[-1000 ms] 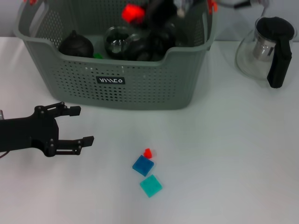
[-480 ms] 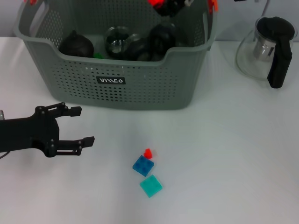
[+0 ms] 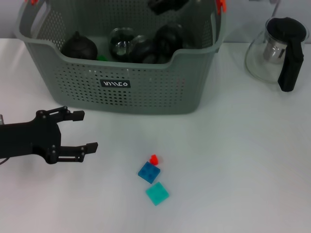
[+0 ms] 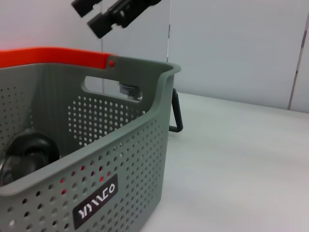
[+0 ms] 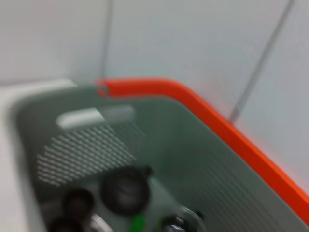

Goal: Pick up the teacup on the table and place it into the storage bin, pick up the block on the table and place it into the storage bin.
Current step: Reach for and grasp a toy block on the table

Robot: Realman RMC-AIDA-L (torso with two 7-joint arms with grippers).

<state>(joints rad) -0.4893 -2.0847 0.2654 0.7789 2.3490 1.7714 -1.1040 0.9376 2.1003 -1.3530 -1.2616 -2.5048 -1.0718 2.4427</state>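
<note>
Right gripper (image 3: 167,5): above storage bin (image 3: 146,97); grasp unclear
Left gripper (image 3: 83,131): parked, fingers spread
Bin: grey-green, perforated; dark teaware inside

A white table (image 3: 243,160) fills most of the head view, evenly lit and matte. Along the upper edge of the frame a pale grey wall (image 4: 231,43) rises behind it, divided by thin vertical panel seams. No floor or window shows.
</note>
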